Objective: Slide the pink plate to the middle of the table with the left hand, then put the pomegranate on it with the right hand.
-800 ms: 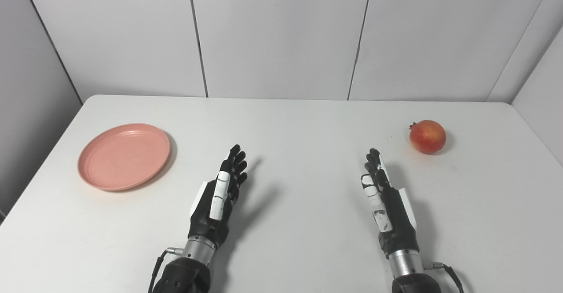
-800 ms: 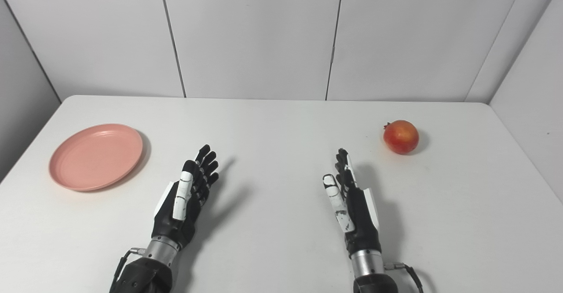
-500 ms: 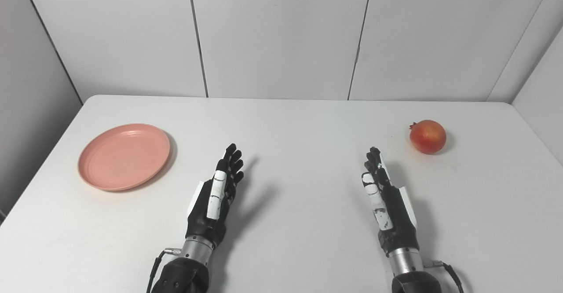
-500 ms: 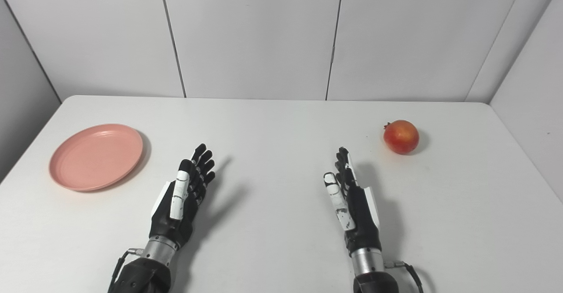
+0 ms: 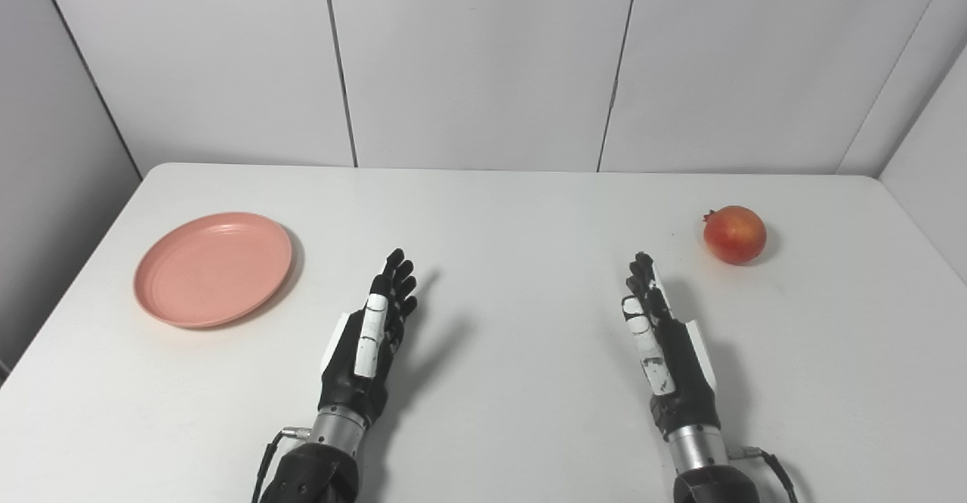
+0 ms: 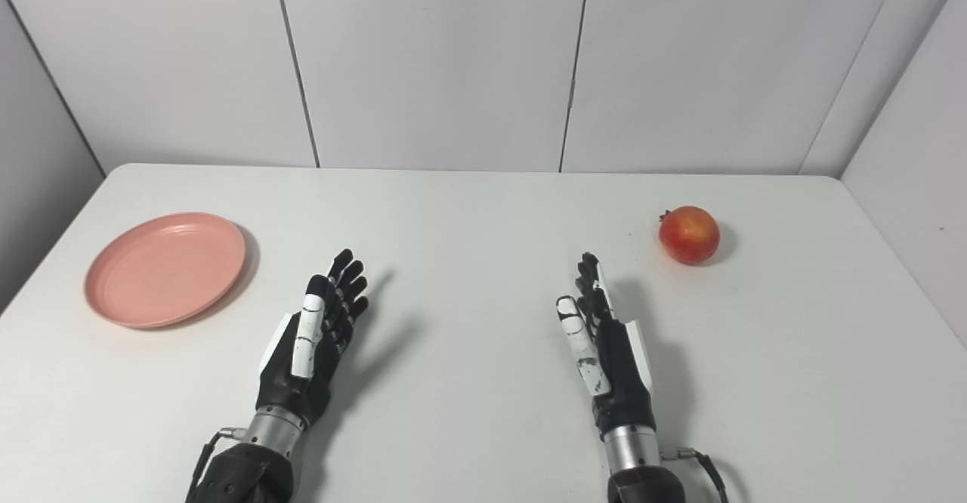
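Observation:
A round pink plate [image 5: 213, 268] lies flat on the white table [image 5: 514, 216] at its left side. A red pomegranate [image 5: 734, 234] rests at the right side, its crown pointing left. My left hand [image 5: 369, 338] is open above the table's near middle, fingers straight, to the right of the plate and well apart from it. My right hand [image 5: 663, 344] is open too, edge-on, below and left of the pomegranate with a clear gap. Neither hand holds anything.
White wall panels [image 5: 483, 57] close the table at the back and on both sides. The table's left edge [image 5: 45, 337] runs close to the plate.
My left hand has drawn slightly toward me and to the left. The right hand, plate and pomegranate have stayed where they were.

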Tool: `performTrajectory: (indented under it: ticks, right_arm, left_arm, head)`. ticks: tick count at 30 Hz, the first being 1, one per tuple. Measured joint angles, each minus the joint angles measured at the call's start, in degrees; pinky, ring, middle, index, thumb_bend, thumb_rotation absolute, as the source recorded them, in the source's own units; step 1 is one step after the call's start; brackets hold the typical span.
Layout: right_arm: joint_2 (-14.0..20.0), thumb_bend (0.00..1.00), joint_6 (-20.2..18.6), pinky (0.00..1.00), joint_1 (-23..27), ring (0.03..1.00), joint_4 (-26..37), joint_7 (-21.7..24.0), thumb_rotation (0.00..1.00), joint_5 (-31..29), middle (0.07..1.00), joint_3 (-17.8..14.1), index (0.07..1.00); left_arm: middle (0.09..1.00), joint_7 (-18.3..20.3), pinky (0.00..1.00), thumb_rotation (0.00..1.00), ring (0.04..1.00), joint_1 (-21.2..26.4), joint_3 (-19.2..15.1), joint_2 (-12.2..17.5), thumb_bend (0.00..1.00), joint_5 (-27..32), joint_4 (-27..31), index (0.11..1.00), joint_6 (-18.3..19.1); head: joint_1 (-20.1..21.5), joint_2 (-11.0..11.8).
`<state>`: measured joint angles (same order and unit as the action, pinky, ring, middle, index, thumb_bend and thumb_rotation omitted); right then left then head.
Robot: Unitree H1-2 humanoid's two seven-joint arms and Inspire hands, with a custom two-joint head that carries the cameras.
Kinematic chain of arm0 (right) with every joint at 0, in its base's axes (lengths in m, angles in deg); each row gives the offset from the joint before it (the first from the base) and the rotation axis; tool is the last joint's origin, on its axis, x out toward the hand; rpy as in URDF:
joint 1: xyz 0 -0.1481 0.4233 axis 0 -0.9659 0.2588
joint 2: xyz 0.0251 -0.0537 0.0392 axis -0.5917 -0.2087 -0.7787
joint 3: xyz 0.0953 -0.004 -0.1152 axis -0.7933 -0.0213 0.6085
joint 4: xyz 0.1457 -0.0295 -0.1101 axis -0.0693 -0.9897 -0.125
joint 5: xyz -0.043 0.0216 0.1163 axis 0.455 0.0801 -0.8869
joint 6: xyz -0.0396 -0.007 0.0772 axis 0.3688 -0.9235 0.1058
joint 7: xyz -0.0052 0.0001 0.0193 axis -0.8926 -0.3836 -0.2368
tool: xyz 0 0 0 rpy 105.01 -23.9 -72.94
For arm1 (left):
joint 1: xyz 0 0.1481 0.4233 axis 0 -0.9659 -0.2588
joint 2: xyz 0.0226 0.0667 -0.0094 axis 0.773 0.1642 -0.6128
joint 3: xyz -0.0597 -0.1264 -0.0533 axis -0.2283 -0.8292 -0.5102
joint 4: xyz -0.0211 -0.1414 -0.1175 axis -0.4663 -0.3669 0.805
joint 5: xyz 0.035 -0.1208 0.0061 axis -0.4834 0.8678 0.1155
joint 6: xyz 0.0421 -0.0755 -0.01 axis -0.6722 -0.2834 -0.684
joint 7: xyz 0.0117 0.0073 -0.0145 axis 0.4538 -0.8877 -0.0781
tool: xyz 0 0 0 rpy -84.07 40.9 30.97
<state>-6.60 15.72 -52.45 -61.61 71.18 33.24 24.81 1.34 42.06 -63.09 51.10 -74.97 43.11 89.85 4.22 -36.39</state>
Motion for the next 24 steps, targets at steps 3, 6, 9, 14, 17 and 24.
performTrajectory:
  ticks: [3, 6, 9, 14, 17, 24]
  right_arm:
    - [0.0, 0.64, 0.0, 1.00, 0.1, 1.000, -0.1, 0.0, 0.92, 0.0, 1.000, 0.0, 1.000]
    - [0.0, 0.63, 0.0, 1.00, 0.1, 1.000, -0.1, 0.0, 0.92, -0.1, 1.000, 0.0, 1.000]
    - [0.0, 0.65, 0.1, 1.00, 0.1, 1.000, -0.1, 0.0, 0.93, -0.2, 1.000, 0.0, 1.000]
    - [0.6, 0.64, 0.3, 1.00, 0.1, 1.000, -0.2, 0.4, 0.89, -1.8, 1.000, -0.2, 1.000]
    - [1.6, 0.60, 0.5, 1.00, 0.1, 1.000, -0.2, 2.4, 0.91, -3.9, 1.000, -0.5, 1.000]
    - [5.1, 0.62, 2.2, 1.00, 0.4, 1.000, -0.7, 5.3, 0.98, -5.5, 1.000, -0.5, 1.000]
  left_arm:
    - [1.000, 0.0, 1.00, 1.00, 1.000, 0.0, 0.0, 0.0, 0.64, 0.0, 0.0, 1.000, 0.0]
    - [1.000, 0.1, 1.00, 1.00, 1.000, 0.0, 0.0, 0.0, 0.64, 0.0, 0.0, 1.000, 0.0]
    - [1.000, 0.1, 1.00, 1.00, 1.000, 0.1, 0.0, 0.0, 0.65, 0.0, -0.2, 1.000, -0.3]
    - [1.000, -0.1, 1.00, 1.00, 1.000, 0.2, 0.6, 0.0, 0.68, -1.1, -0.8, 1.000, -1.5]
    - [1.000, -0.6, 1.00, 1.00, 1.000, 0.8, 1.3, -0.4, 0.67, -2.6, -1.7, 1.000, -2.2]
    - [1.000, -3.8, 1.00, 1.00, 1.000, 3.9, 1.0, -1.5, 0.66, -5.2, -4.7, 1.000, -3.8]
  head:
    - [0.0, 0.2]
    - [0.0, 0.1]
    - [-1.6, 0.6]
    - [-9.7, 3.1]
    - [-12.6, 4.0]
    - [-17.9, 6.2]
